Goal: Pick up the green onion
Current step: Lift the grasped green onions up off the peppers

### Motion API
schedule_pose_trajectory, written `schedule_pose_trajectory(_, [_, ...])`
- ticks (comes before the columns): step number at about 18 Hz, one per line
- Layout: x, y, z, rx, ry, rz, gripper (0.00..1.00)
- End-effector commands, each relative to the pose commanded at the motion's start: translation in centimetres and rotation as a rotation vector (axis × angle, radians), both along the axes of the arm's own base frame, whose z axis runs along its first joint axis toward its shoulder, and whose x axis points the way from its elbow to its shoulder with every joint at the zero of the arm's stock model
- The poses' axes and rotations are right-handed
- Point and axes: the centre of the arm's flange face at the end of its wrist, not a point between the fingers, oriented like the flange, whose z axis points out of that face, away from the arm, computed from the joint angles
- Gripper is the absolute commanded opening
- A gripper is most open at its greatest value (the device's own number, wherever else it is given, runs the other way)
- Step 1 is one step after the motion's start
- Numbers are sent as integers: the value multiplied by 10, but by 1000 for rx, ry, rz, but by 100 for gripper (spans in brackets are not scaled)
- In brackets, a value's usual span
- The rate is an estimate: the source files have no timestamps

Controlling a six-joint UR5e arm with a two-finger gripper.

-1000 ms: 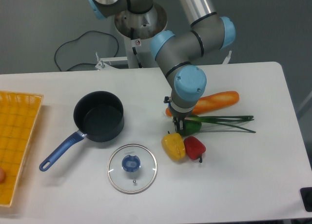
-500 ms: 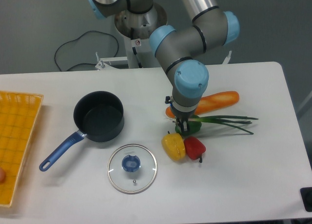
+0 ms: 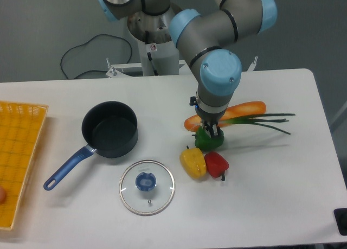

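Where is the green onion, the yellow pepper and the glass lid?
green onion (image 3: 265,120): fixed camera, on its dark green leaves.
yellow pepper (image 3: 193,162): fixed camera, middle of its body.
glass lid (image 3: 147,186): fixed camera, beside its blue knob.

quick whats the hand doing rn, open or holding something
hand: closed on the green onion, gripping it near the bulb end, leaves sticking out to the side.

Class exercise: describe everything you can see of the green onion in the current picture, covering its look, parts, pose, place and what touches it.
The green onion is a long thin stalk with several slender dark green leaves fanning rightward. It lies roughly level, crossing in front of the orange baguette, its leaf tips casting a shadow on the white table below. Its near end disappears under the gripper, which seems shut on it; the bulb is hidden.
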Motion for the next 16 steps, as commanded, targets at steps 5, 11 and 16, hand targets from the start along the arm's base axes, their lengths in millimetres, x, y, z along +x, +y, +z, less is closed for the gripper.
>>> schedule_pose_trajectory(5, [22,19,11,52,-15,100,17])
schedule_pose_trajectory(11, [26,25,13,85,-36,148,17])
schedule_pose_trajectory(16, [30,27,13,85,-38,146,17])
